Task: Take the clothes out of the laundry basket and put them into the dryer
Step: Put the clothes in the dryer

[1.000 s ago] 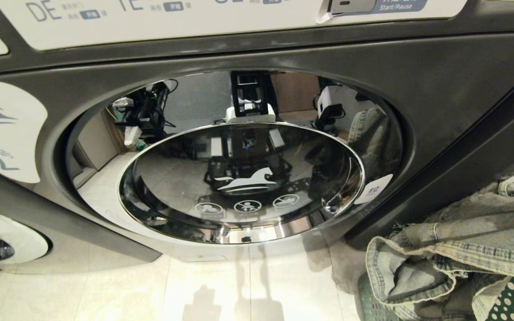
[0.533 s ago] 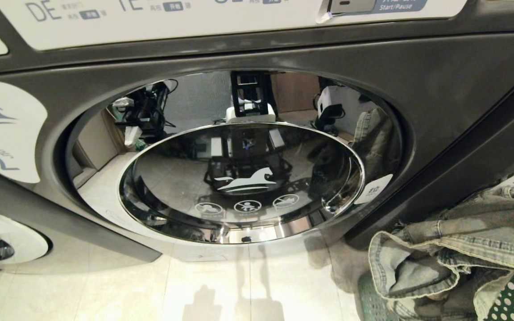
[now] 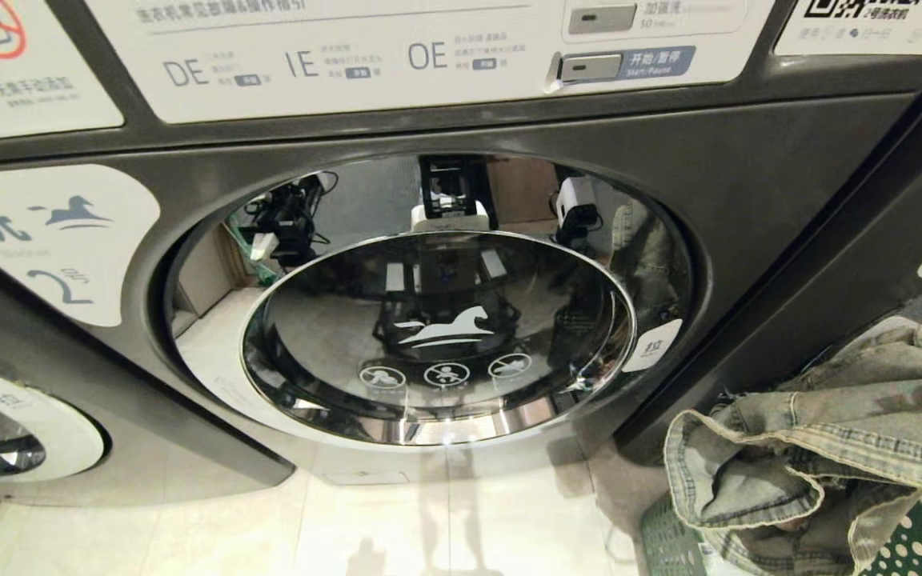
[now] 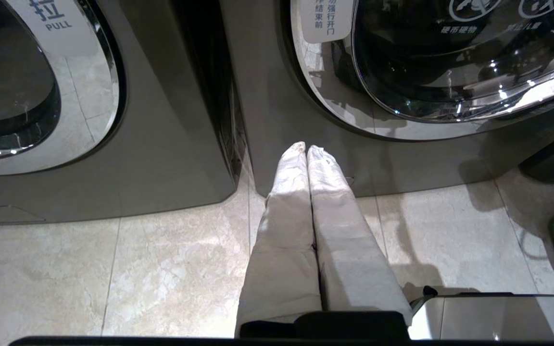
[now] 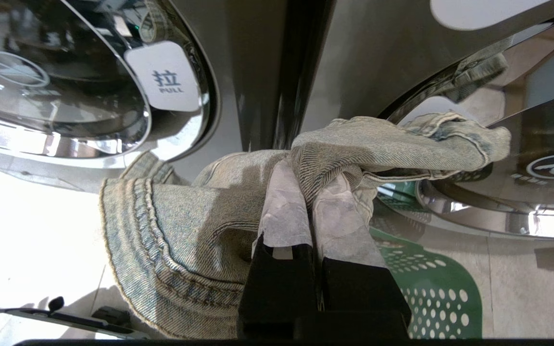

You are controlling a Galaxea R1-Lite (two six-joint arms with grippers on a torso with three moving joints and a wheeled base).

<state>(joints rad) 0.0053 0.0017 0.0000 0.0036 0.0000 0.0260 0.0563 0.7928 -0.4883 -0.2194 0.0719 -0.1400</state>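
A faded denim garment (image 3: pixel 829 448) hangs bunched at the lower right of the head view, over the green perforated laundry basket (image 3: pixel 921 544). My right gripper (image 5: pixel 311 174) is shut on a fold of that denim garment (image 5: pixel 181 221), above the basket (image 5: pixel 431 288); in the head view the gripper is hidden. The washer's round mirrored door (image 3: pixel 445 336) stands shut, its white pull tab (image 3: pixel 653 346) on the right rim. My left gripper (image 4: pixel 306 148) is shut and empty, pointing forward toward the foot of the washer (image 4: pixel 306 96).
A neighbouring machine's door (image 3: pixel 5 440) shows at the lower left, and another machine's door (image 5: pixel 536 168) lies behind the basket. The control panel (image 3: pixel 429 48) runs above the door. Pale floor tiles (image 3: pixel 445 520) lie in front.
The whole head view has shifted down and more of the control panel shows, so the camera has risen. The denim still hangs at the lower right.
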